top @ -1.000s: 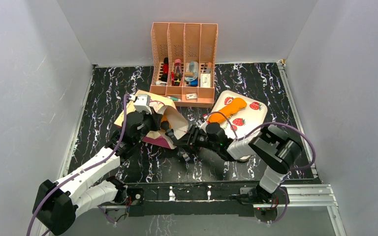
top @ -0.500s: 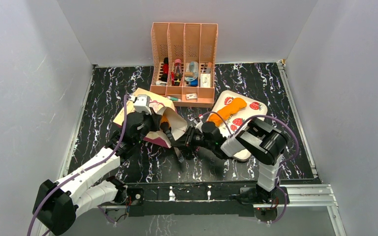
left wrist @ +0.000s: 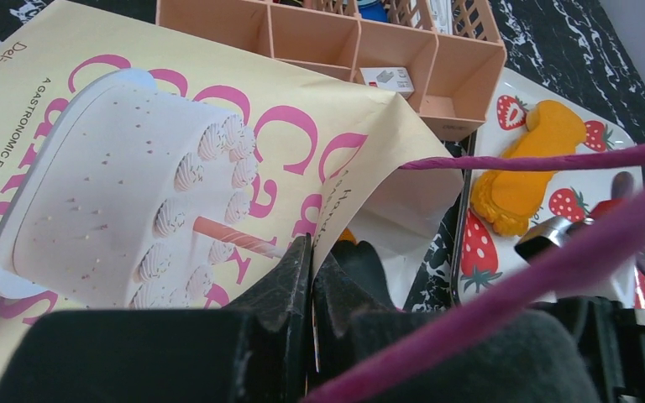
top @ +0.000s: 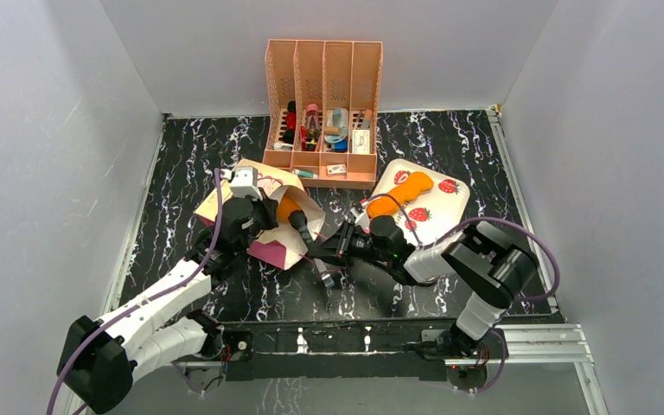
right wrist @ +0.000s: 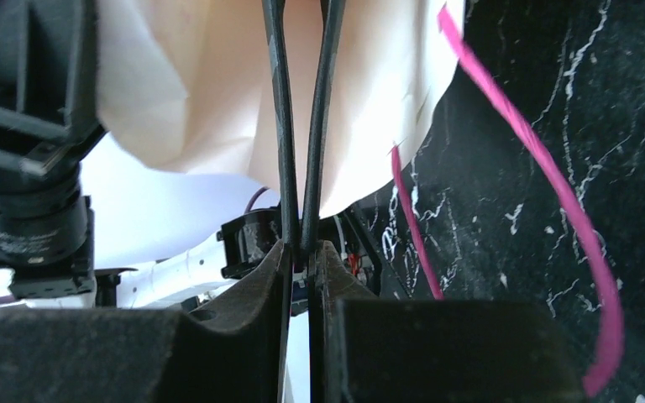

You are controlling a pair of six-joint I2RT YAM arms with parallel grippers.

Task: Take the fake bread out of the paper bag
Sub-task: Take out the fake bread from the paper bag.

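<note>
The paper bag [top: 214, 206] lies on its side on the black marbled table [top: 181, 147], left of the middle, with the printed cake face up; its long axis runs about left to right and its open mouth points right, toward the strawberry tray [top: 437, 201]. In the mouth I see 1 piece of the fake bread, an orange loaf [top: 287, 207], only partly showing, so I cannot tell which way it points. 1 more orange loaf [top: 400, 194] lies out of the bag on the tray; its long axis goes diagonally, from the near-left end to the far-right end. The left gripper [top: 264, 214] is at the upper edge of the mouth; in the left wrist view its fingers [left wrist: 290, 269] are pressed together and pinch the edge of the cream paper, which holds the flap up. The right gripper [top: 312, 254] reaches from the right to the near side of the mouth; it squeezes black tongs, whose 2 thin arms reach into the mouth, and I cannot tell if something is caught between them. The peach file organiser [top: 323, 112] stands at the far side, just behind the bag and the tray.
</note>
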